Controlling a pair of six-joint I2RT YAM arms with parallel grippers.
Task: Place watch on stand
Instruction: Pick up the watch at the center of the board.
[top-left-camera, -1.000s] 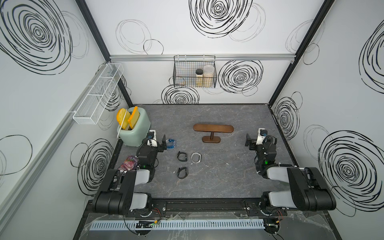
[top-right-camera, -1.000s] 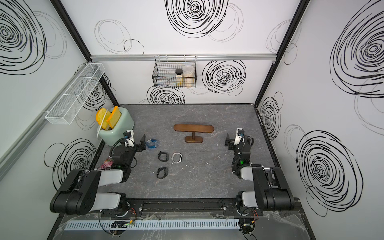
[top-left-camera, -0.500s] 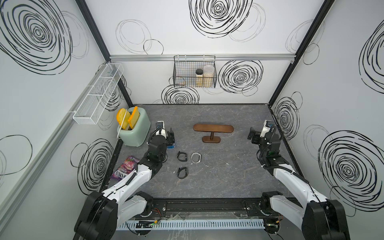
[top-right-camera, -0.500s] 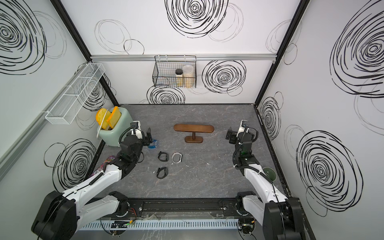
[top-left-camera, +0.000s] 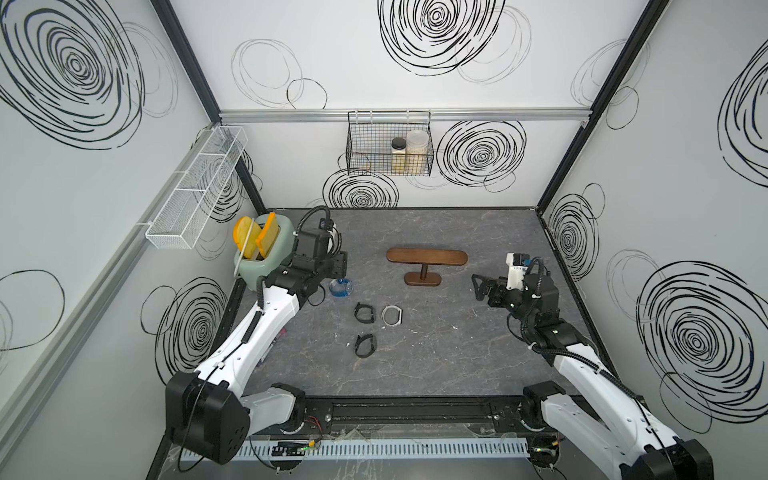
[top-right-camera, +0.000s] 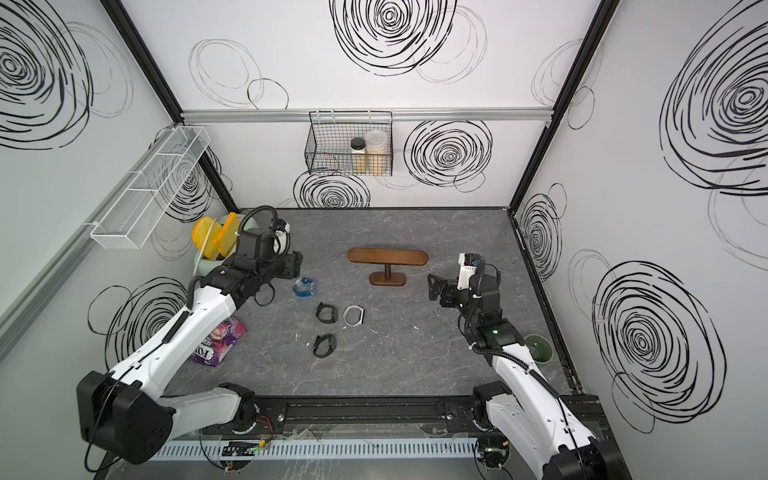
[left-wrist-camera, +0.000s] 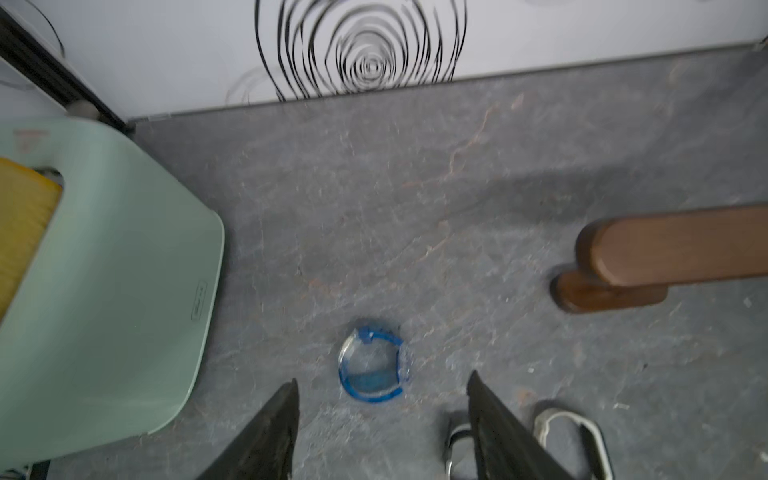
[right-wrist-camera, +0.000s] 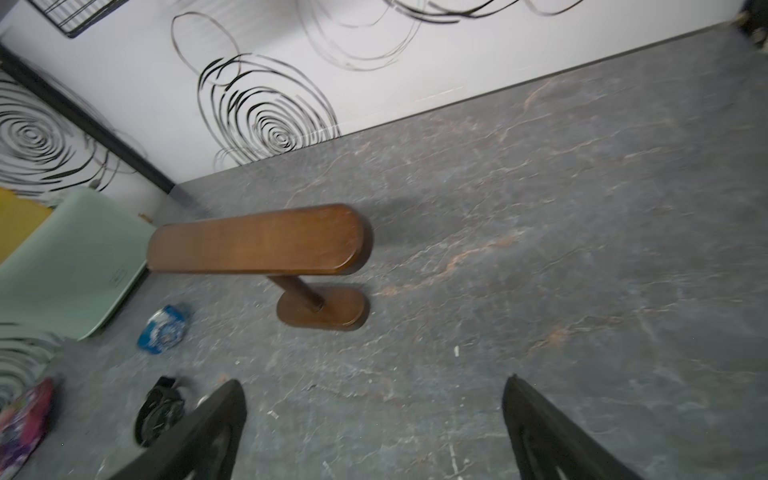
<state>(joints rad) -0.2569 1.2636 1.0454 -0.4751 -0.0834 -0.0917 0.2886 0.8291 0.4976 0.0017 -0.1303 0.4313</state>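
Tools both apart, empty; left tool (top-left-camera: 339, 267) hovering by translucent blue plastic watch (left-wrist-camera: 366, 380), nearer than right tool (top-left-camera: 478, 287); dark brown wooden T-shaped stand (top-left-camera: 427, 256) rightward in frame, bar left-right.

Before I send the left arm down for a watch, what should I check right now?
1. Stand upright, bar bare: ok.
2. Left claw open and empty: ok.
3. Blue watch sits between and just ahead of the left claw's fingertips in the wrist view: ok.
4. Left claw's height above the table: well up.
5. Nearest black watch apart from the blue watch: ok.
6. Right claw open, empty, apart from the stand: ok.
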